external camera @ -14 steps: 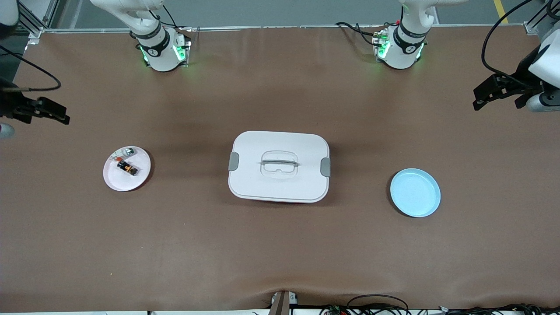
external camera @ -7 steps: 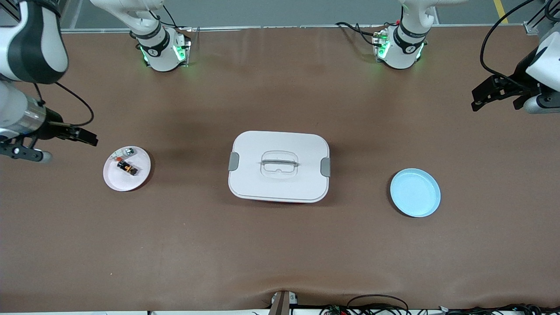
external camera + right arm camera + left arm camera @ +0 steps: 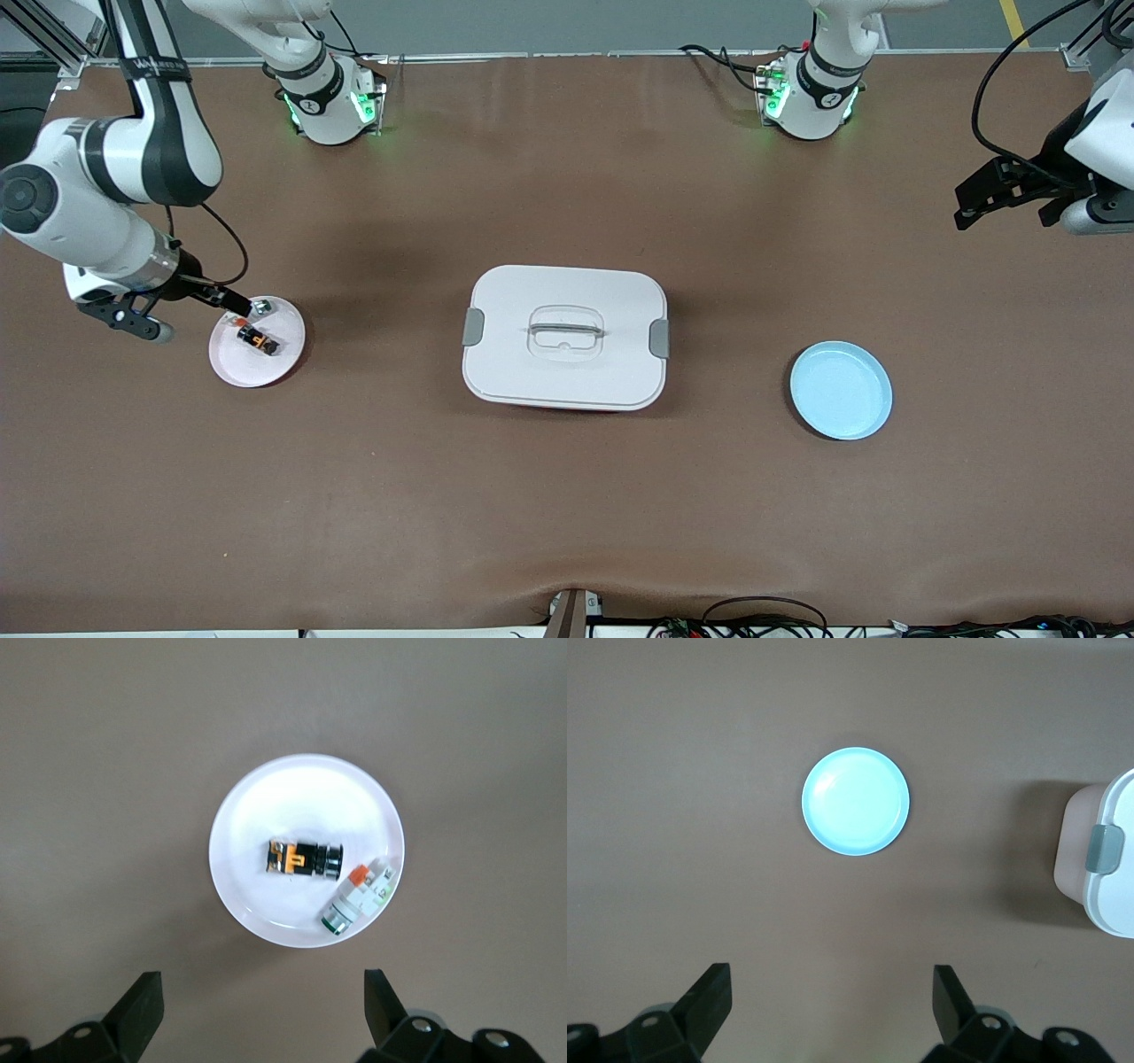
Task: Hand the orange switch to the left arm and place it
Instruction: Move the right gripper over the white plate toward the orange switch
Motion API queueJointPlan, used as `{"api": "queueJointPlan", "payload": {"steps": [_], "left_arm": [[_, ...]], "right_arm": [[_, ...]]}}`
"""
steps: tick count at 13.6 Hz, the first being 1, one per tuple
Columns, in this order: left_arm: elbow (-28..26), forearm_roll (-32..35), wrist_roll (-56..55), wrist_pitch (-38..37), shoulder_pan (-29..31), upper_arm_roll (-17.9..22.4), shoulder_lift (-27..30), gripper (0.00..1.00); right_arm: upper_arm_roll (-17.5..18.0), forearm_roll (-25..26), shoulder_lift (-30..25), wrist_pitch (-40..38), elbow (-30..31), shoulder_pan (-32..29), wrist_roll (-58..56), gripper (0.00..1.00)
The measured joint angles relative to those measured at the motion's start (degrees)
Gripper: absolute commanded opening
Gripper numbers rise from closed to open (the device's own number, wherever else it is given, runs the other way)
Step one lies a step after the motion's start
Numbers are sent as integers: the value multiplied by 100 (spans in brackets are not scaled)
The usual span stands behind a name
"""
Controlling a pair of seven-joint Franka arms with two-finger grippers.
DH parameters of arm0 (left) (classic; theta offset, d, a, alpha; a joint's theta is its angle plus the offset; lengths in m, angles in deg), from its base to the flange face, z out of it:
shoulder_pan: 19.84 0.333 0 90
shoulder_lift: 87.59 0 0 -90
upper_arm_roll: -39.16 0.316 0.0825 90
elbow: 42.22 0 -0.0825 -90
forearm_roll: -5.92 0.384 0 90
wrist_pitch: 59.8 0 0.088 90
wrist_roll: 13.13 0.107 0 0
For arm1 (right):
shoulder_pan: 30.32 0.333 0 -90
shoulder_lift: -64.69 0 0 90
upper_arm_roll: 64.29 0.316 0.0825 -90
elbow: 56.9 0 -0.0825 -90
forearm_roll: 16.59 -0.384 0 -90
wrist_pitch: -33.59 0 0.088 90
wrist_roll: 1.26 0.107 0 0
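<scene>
The orange switch point(image 3: 257, 339) lies on a pink plate point(image 3: 237, 365) toward the right arm's end of the table. It also shows in the right wrist view point(image 3: 304, 858), black with orange markings. My right gripper point(image 3: 204, 320) hangs open and empty over the plate's edge and the table beside it; in its wrist view point(image 3: 261, 1001) the jaws stand wide apart short of the plate point(image 3: 257, 797). The white box point(image 3: 514, 363) sits at the table's middle. My left gripper point(image 3: 1005, 209) is open and empty, up in the air over the left arm's end of the table point(image 3: 831, 1001).
A small silver-and-white piece with a red bit point(image 3: 258, 307) shares the pink plate, also in the right wrist view point(image 3: 357, 896). A blue plate point(image 3: 840, 390) lies between the box and the left arm's end, seen in the left wrist view point(image 3: 855, 801) beside the box's corner point(image 3: 1109, 859).
My right arm has swung in from the table's edge to the pink plate, the gripper still open. The left gripper has barely moved.
</scene>
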Motion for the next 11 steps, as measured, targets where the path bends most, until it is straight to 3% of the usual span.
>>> {"api": "queueJointPlan", "payload": {"steps": [4, 11], "left_arm": [[5, 0, -4, 38, 0, 1, 0, 100], [5, 0, -4, 93, -10, -6, -67, 100]], "right_arm": [[-13, 433, 585, 494, 50, -8, 66, 100], [-40, 730, 1203, 1035, -29, -131, 70, 100]]}}
